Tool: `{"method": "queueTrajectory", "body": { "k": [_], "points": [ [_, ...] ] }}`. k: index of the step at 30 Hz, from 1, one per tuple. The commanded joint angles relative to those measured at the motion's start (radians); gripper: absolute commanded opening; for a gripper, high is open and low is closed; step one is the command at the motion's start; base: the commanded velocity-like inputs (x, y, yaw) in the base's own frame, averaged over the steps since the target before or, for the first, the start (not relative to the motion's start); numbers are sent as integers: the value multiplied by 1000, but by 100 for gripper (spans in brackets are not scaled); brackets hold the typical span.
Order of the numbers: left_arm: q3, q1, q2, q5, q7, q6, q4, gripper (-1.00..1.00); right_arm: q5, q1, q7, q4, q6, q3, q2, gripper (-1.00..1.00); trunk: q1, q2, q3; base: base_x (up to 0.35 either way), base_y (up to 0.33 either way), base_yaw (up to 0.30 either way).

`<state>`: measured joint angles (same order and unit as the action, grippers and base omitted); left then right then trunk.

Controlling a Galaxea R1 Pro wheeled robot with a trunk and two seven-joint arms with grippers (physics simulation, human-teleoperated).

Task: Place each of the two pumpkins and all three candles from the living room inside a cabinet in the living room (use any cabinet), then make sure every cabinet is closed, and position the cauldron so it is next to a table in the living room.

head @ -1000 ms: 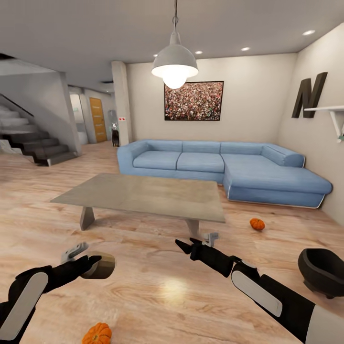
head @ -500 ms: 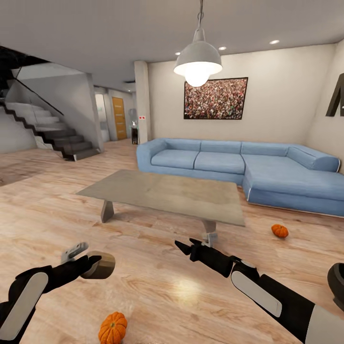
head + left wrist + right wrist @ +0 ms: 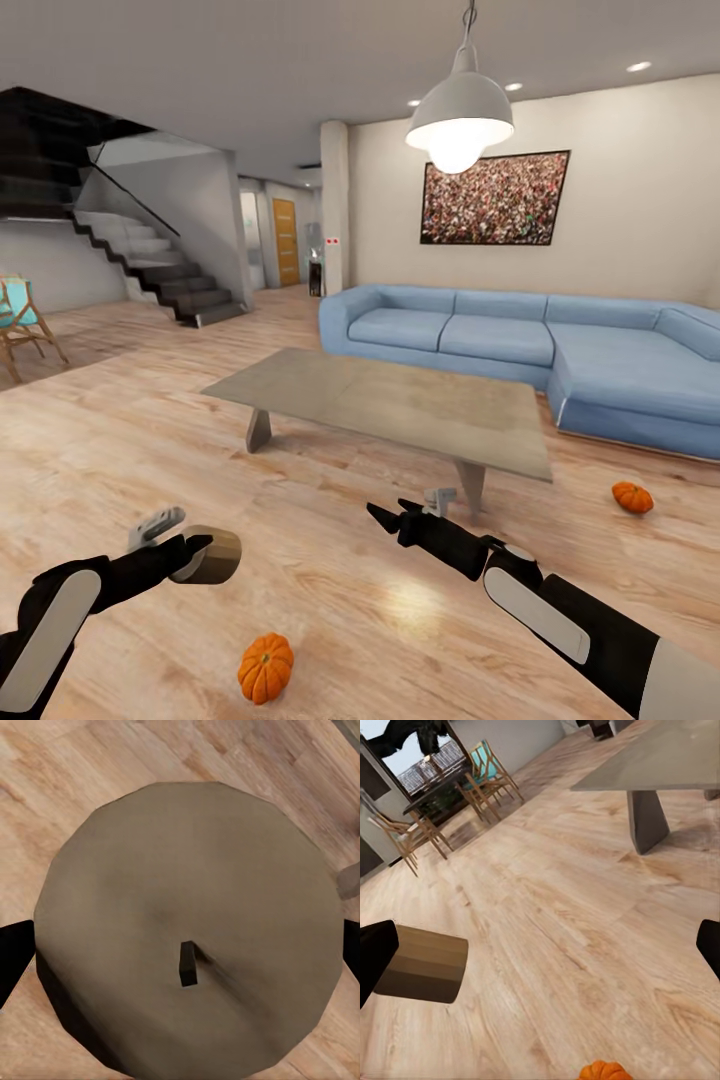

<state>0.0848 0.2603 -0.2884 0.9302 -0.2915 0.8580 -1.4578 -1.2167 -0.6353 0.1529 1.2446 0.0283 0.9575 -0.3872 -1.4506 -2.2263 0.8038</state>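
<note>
My left gripper (image 3: 188, 542) is shut on a beige candle (image 3: 211, 556), held low over the wooden floor; the left wrist view looks straight onto the candle's (image 3: 184, 922) top and dark wick. My right gripper (image 3: 406, 507) hangs open and empty in front of the low table (image 3: 400, 400). One orange pumpkin (image 3: 265, 667) lies on the floor between my arms, and its top (image 3: 604, 1070) shows in the right wrist view. The other pumpkin (image 3: 632, 496) lies right of the table, near the sofa. The cabinet and the cauldron are out of view.
A blue corner sofa (image 3: 500, 340) stands behind the table along the far wall. Dark stairs (image 3: 150, 270) rise at the back left, and wooden chairs (image 3: 20, 320) stand at the far left. A pendant lamp (image 3: 460, 115) hangs over the table.
The camera has turned left, so the room has slid right in the picture and the cauldron has left the frame. Both arms keep their pose, the candle still held.
</note>
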Motion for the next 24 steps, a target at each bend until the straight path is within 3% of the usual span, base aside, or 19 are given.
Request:
{"method": "queueTrajectory", "body": {
  "k": [1, 24],
  "points": [
    [0, 1, 0, 13, -9, 3, -1, -100, -11, -1, 2, 1, 2, 1, -1, 100, 0, -1, 2, 0, 0, 228],
    [-1, 1, 1, 13, -9, 2, -1, -100, -10, -1, -13, 1, -10, 0, -1, 100, 0, -1, 22, 0, 0, 228]
  ]
}}
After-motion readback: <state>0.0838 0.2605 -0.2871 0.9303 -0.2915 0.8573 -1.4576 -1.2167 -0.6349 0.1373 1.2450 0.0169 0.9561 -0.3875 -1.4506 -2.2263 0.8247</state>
